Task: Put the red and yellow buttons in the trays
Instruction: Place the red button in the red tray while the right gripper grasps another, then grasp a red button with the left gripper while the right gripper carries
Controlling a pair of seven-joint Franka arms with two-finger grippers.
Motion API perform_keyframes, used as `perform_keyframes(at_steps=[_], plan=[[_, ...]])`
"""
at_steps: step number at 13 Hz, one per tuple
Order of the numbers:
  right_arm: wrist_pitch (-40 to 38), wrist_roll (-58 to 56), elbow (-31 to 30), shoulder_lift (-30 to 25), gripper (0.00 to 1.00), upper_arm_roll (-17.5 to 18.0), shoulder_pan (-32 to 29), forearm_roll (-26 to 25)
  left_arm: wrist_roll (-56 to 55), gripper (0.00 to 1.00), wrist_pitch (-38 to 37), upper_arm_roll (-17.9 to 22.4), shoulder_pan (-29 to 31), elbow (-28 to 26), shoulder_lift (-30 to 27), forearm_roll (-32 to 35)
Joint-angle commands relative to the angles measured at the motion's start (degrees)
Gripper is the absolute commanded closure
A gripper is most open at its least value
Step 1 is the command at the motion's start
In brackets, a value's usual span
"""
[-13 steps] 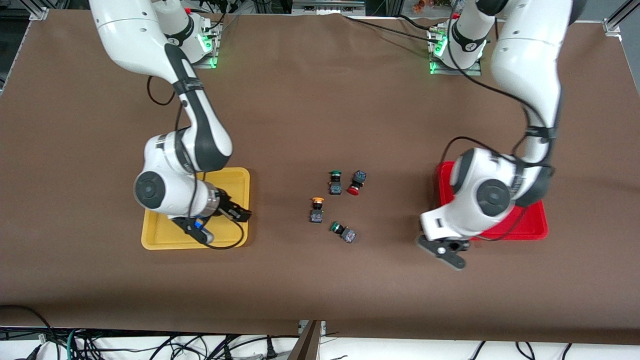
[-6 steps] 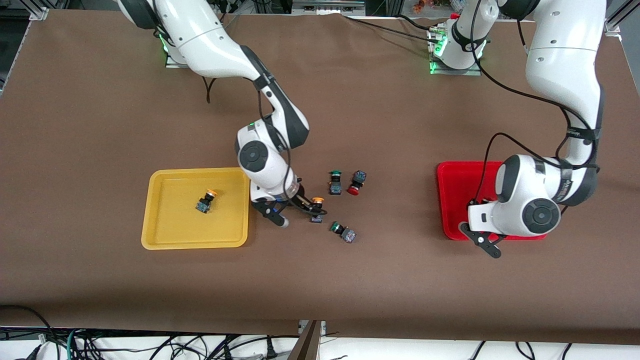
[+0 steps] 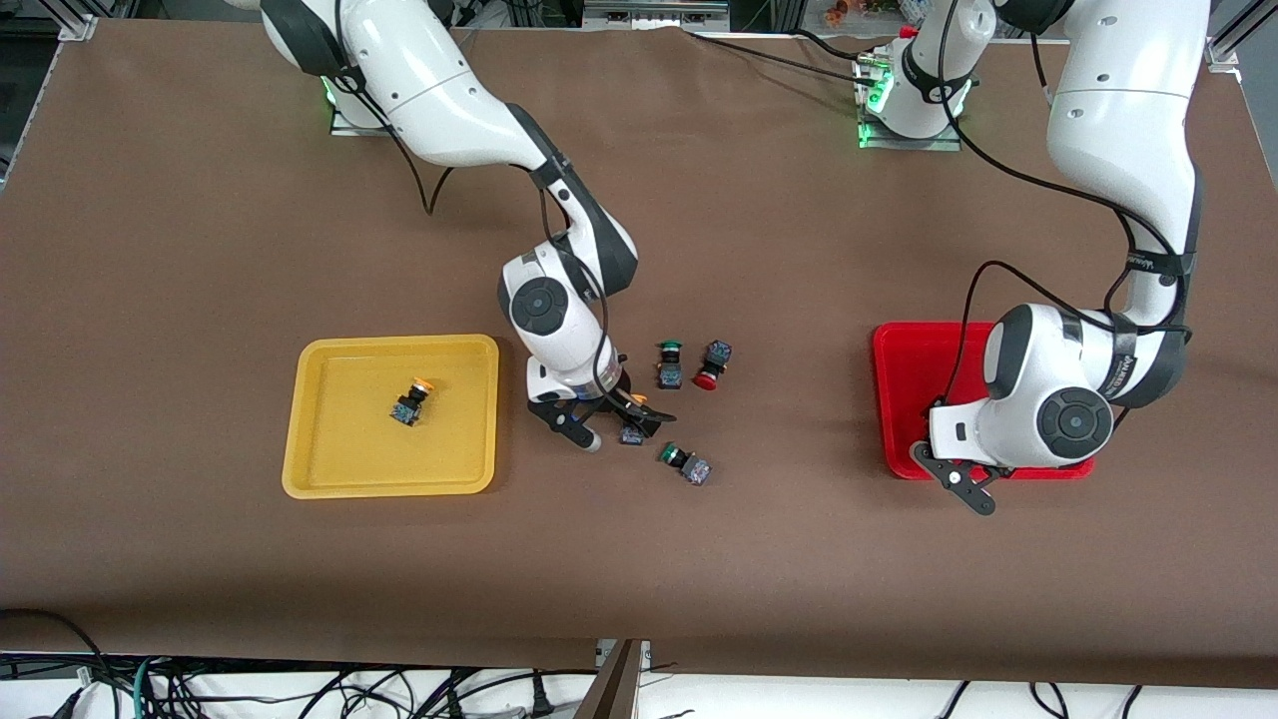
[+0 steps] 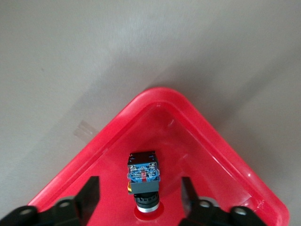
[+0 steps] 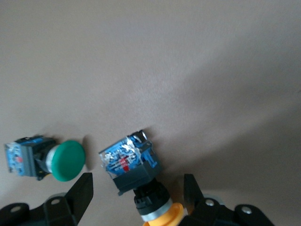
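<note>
Lying lowest on the bench (image 3: 200, 250), nearest the front camera: a green-capped switch (image 3: 684, 462), not wanted. Just above it, standing at the yellow-capped button (image 3: 631, 427), the right hand (image 3: 609, 424), fingers (image 5: 82, 190) parted and grasping nothing. Straddling that button's (image 5: 134, 167) dark body in the right wrist view, with the cap pointing back toward the wrist and the long axis running aslant to the gap. Judging the closing move as needing only a short drop. Resting in the yellow tray (image 3: 310, 469), one yellow-capped button (image 3: 409, 402). Waiting over the red tray (image 3: 894, 399), the left hand (image 3: 963, 489), released, a red-capped button (image 4: 143, 176) below it. Farther up, a second green-capped switch (image 3: 669, 364) beside a red-capped button (image 3: 711, 365).
</note>
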Motion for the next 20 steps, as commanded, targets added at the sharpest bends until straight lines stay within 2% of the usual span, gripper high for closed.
perform_keyframes(at_steps=[1,2,3,4,6,7,9,12,13,15,17,18,20], plan=[[1.32,1.89,1.65,1.75,0.14,-0.64,0.79,-1.29,-1.79,0.0,-2.49,-0.21,-2.79,-0.57,-3.94,-0.66],[1.32,1.89,1.65,1.75,0.16,-0.64,0.79,-1.46,-5.29,0.0,-2.94,-0.91,-4.28,-0.57,-4.47,-4.24],[1.23,1.8,1.56,1.66,0.25,-0.64,0.79,-1.64,-9.42,0.0,-3.03,-3.09,-4.91,-0.83,-4.82,-7.93],[1.14,1.36,1.21,1.4,0.38,-0.64,0.79,-1.64,-13.37,0.0,-2.68,-5.63,-5.09,-0.83,-4.74,-9.19],[0.62,-0.04,-0.45,0.96,0.75,-0.72,0.44,-2.95,-21.54,0.0,-1.37,-9.59,-5.09,-1.53,-4.04,-9.55],[-0.69,-0.74,-1.07,-0.17,0.78,-1.07,0.26,-2.96,-24.8,0.0,-0.23,-11.09,-5.18,-2.75,-3.94,-9.55],[-8.14,-3.72,-0.73,-2.8,0.8,-3.09,-0.18,-2.87,-31.66,0.0,4.68,-13.65,-6.23,-7.57,-4.73,-8.94],[-19.48,-11.97,-0.72,-8.08,0.8,-3.36,-5.26,-2.43,-35.55,0.0,17.41,-13.92,-9.48,-17.68,-7.28,-8.5],[-22.91,-15.83,-0.99,-9.49,0.8,-3.71,-6.93,-2.51,-35.82,0.0,21.1,-13.83,-11.22,-19.97,-7.28,-8.5],[-30.73,-24.18,-2.47,-11.6,0.79,-7.29,-8.79,-2.34,-36.7,0.0,23.95,-13.4,-13.78,-21.14,-6.41,-7.97],[-30.69,-31.83,-8.59,-14.23,0.75,-10.82,-9.06,-1.99,-36.79,0.0,24.48,-13.57,-13.7,-21.14,-4.66,-2.11],[-28.94,-32.73,-11.68,-15.2,0.74,-10.92,-9.75,-1.47,-36.7,0.0,25.44,-13.74,-13.62,-21.14,-3.6,-0.69],[-25.34,-33.01,-17.48,-16.35,0.66,-10.83,-9.85,3.61,-36.18,0.0,28.07,-13.75,-13.88,-21.05,-1.93,-0.41]])
